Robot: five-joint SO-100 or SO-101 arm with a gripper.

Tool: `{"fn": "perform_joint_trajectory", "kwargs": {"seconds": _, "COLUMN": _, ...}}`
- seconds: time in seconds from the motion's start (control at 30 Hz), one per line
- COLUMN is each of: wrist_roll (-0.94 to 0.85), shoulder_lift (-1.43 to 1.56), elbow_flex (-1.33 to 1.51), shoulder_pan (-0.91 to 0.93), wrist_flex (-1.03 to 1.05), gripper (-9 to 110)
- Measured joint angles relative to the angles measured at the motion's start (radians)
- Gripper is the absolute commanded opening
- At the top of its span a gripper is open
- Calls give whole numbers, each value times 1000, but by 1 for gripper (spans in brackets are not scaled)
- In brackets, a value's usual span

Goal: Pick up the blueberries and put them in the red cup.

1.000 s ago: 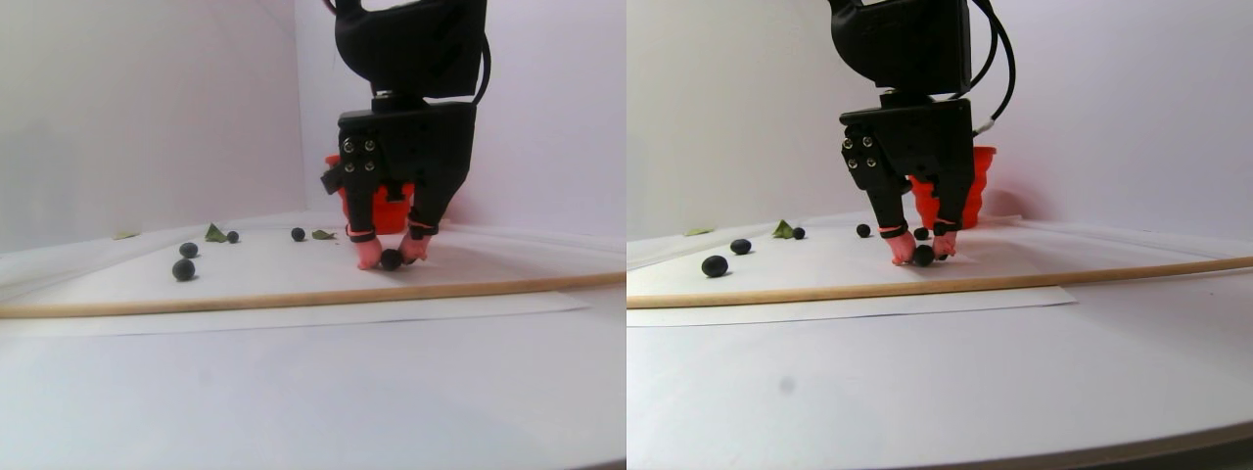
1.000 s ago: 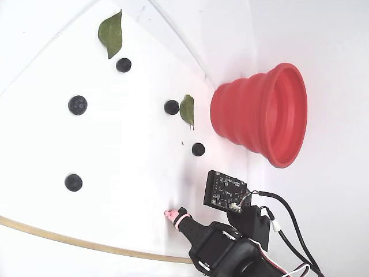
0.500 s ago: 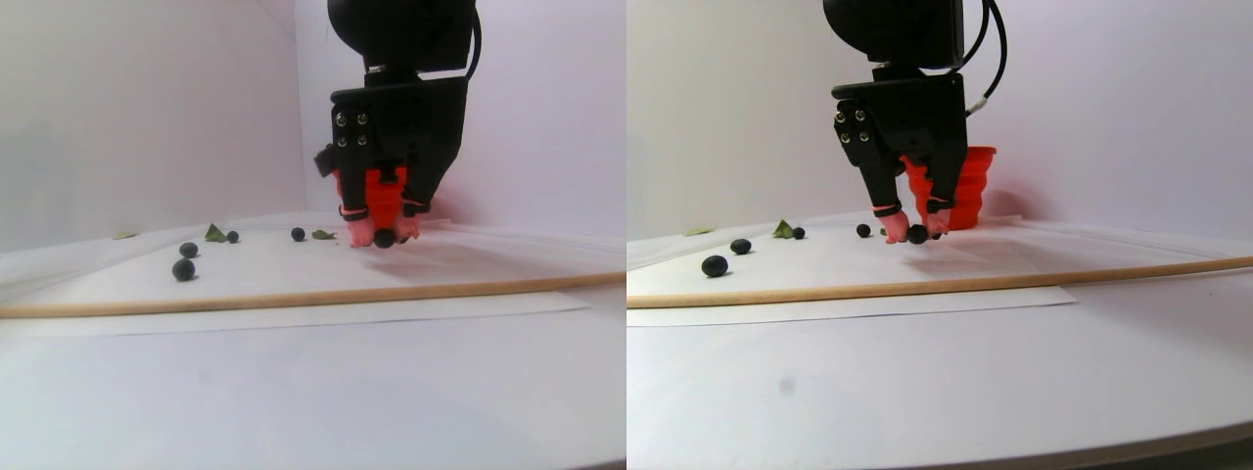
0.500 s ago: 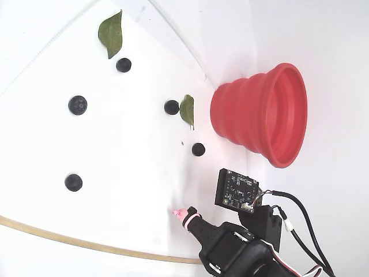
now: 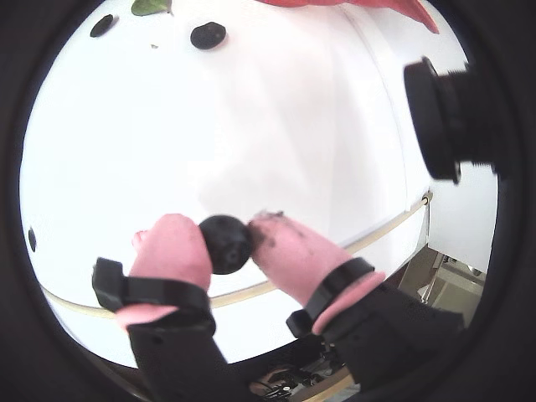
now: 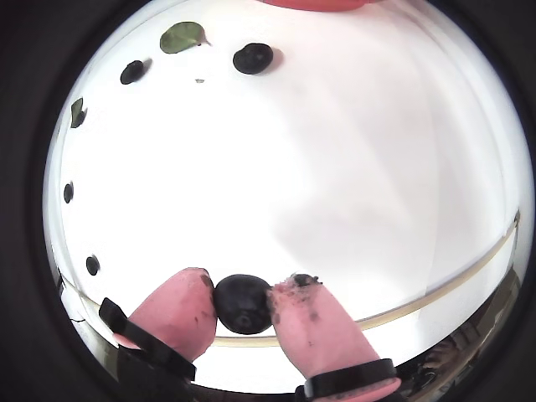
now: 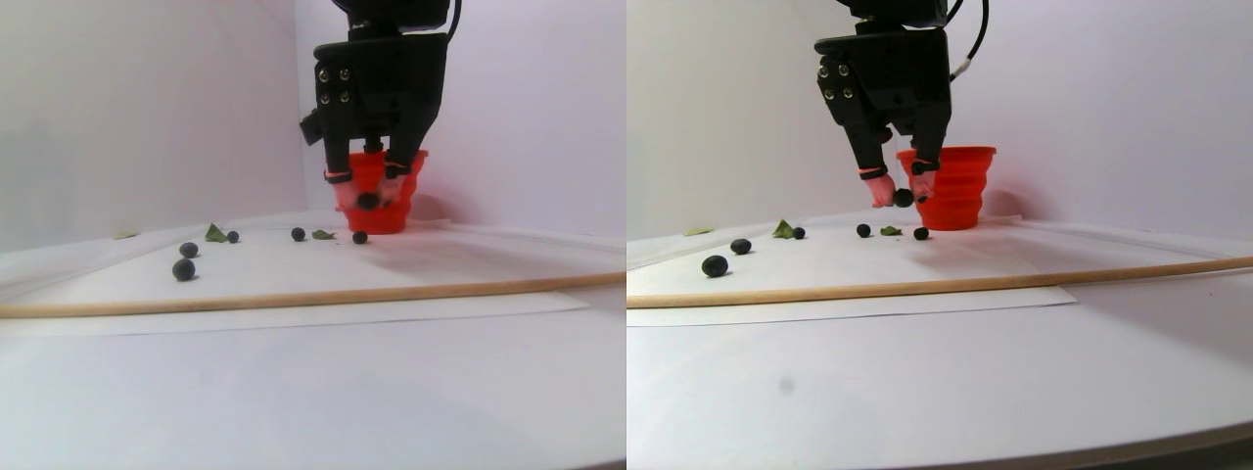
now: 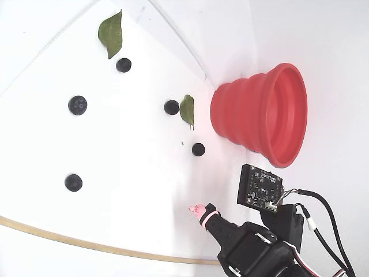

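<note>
- Jaws clamped on one blueberry (image 5: 224,244), pinched between two pink fingertips (image 5: 172,249); same grip seen in the other wrist view, berry (image 6: 242,303) just at the very tips.
- Gripper (image 7: 368,201) lifted clear of the worktop (image 7: 313,392) in the stereo pair view, hanging in front of the red cup (image 7: 396,211) and below the level of its rim.
- Red cup (image 8: 262,112) standing at the back edge of the white sheet (image 8: 132,190), mouth open, no berry seen inside.
- Loose blueberries still on the sheet: one nearest the cup (image 8: 198,149), one beside a green leaf (image 8: 187,109), others further off (image 8: 78,105).
- Wooden stick (image 7: 294,297) lying across the worktop, well apart from the cup.
- Possible trouble, as a judgement: grip only at the fingertips on a round smooth berry, so may slip or squash during the carry; dark smears already visible on one fingertip (image 6: 306,306).
- Also risky: too little height could knock the rim and push or tip the light cup.
- Release too early would drop the berry in front of the cup.
- Hard to make out: inside of the cup, mostly hidden; cup cut off at the top of both wrist views; in the fixed view only one pink tip shows and the held berry is hidden.
</note>
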Motion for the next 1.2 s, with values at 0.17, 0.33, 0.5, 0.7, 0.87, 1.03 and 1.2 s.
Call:
{"fn": "perform_joint_trajectory", "kwargs": {"seconds": 0.17, "wrist_roll": 0, "shoulder_lift": 41, "elbow_flex": 0, "shoulder_pan": 0, "wrist_flex": 14, "gripper": 11}}
{"fn": "perform_joint_trajectory", "kwargs": {"seconds": 0.33, "wrist_roll": 0, "shoulder_lift": 83, "elbow_flex": -2, "shoulder_pan": 0, "wrist_flex": 32, "gripper": 11}}
{"fn": "perform_joint_trajectory", "kwargs": {"seconds": 0.5, "wrist_roll": 0, "shoulder_lift": 118, "elbow_flex": -2, "shoulder_pan": -17, "wrist_flex": 44, "gripper": 11}}
{"fn": "perform_joint_trajectory", "kwargs": {"seconds": 0.7, "wrist_roll": 0, "shoulder_lift": 137, "elbow_flex": -18, "shoulder_pan": -20, "wrist_flex": 44, "gripper": 11}}
{"fn": "perform_joint_trajectory", "kwargs": {"seconds": 0.87, "wrist_roll": 0, "shoulder_lift": 137, "elbow_flex": -61, "shoulder_pan": -20, "wrist_flex": 44, "gripper": 11}}
{"fn": "perform_joint_trajectory", "kwargs": {"seconds": 1.03, "wrist_roll": -11, "shoulder_lift": 137, "elbow_flex": -98, "shoulder_pan": -21, "wrist_flex": 44, "gripper": 11}}
{"fn": "perform_joint_trajectory", "kwargs": {"seconds": 1.2, "wrist_roll": -15, "shoulder_lift": 137, "elbow_flex": -132, "shoulder_pan": -21, "wrist_flex": 44, "gripper": 11}}
